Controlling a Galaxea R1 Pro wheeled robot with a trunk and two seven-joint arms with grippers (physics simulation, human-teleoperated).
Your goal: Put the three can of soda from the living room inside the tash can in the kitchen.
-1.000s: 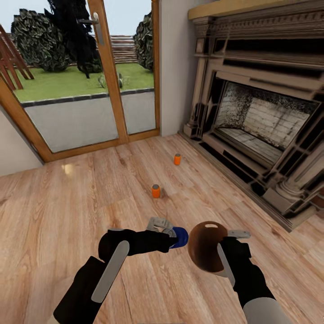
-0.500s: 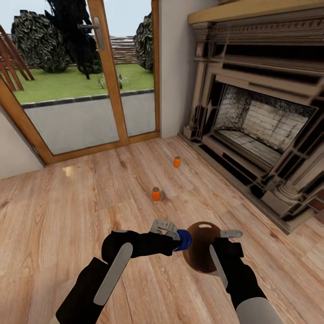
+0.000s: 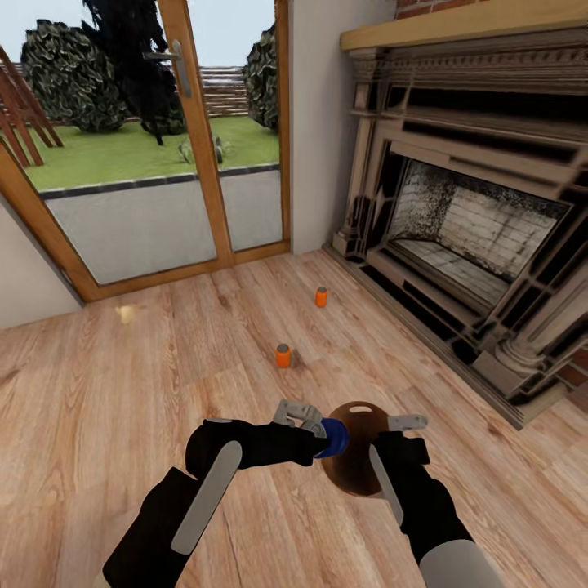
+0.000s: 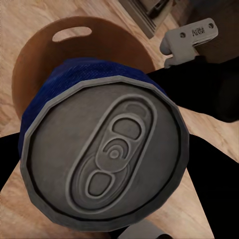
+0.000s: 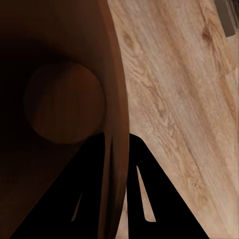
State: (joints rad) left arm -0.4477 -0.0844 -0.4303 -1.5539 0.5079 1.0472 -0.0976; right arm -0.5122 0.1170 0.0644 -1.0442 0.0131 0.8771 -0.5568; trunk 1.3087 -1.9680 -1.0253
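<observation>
My left gripper [image 3: 321, 434] is shut on the blue can of soda [image 3: 333, 437], held on its side well above the floor. Its grey top [image 4: 107, 159] faces the left wrist camera. Just beyond it is the copper-brown tash can [image 3: 355, 457], tilted, slot handle [image 4: 72, 34] uppermost. My right gripper [image 3: 390, 447] is shut on the bin's wall [image 5: 113, 149], one finger inside the dark interior. Whether the blue can touches the bin, I cannot tell. Two orange cans stand on the planks ahead, the nearer [image 3: 282, 355] and the farther [image 3: 322, 296].
The dark carved fireplace [image 3: 474, 237] and its raised hearth edge run along the right. Wood-framed glass doors [image 3: 163, 139] close the far side, with a white wall section [image 3: 322, 122] between them and the fireplace. Light plank floor [image 3: 106, 384] stretches to the left.
The bin has shifted slightly left toward the blue can. The blue can now overlaps the bin's left side. The view has risen slightly.
</observation>
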